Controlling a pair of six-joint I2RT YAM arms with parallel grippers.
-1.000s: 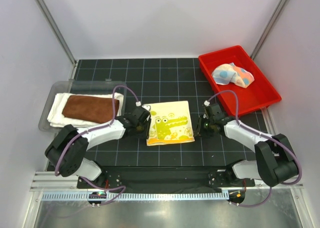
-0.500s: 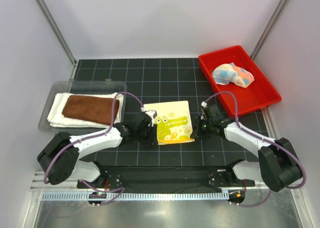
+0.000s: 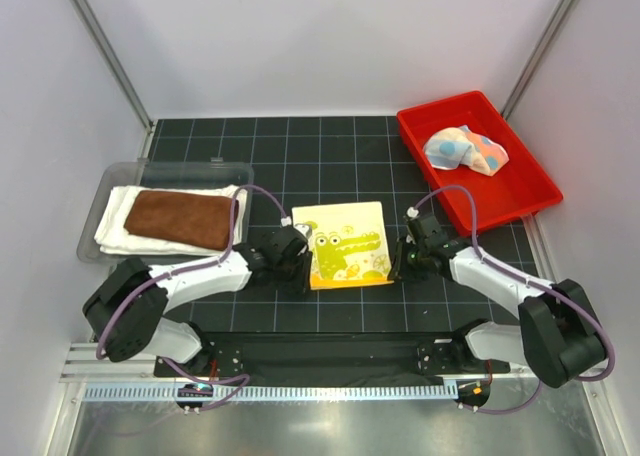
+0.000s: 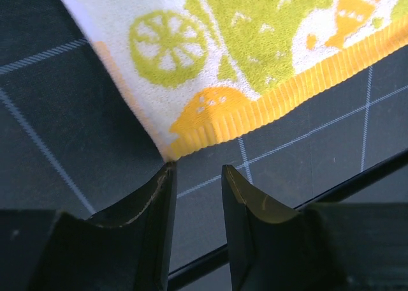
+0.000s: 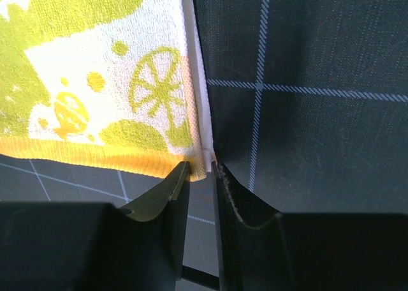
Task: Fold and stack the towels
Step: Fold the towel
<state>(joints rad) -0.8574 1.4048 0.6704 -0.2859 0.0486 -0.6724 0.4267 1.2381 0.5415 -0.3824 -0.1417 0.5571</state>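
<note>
The yellow towel with the green crocodile (image 3: pixel 345 244) lies flat at the mat's middle. My left gripper (image 3: pixel 299 267) is at its near left corner. In the left wrist view (image 4: pixel 196 170) the jaws stand apart and empty, and the towel (image 4: pixel 255 42) corner touches one fingertip (image 4: pixel 167 171). My right gripper (image 3: pixel 401 259) is at the near right corner. In the right wrist view (image 5: pixel 201 168) the jaws are nearly closed with the towel (image 5: pixel 95 80) corner between the tips. The brown towel (image 3: pixel 180 218) lies on the cream-white towel (image 3: pixel 113 231). The pastel towel (image 3: pixel 464 149) is bunched up.
A clear tray (image 3: pixel 92 238) at the left holds the brown and cream-white towels. A red bin (image 3: pixel 520 191) at the back right holds the pastel towel. The black gridded mat (image 3: pixel 320 156) runs to grey walls at the back and sides.
My left gripper has moved along the towel's left edge to its near corner. The towel has shifted slightly right. My right gripper has edged in to the near right corner.
</note>
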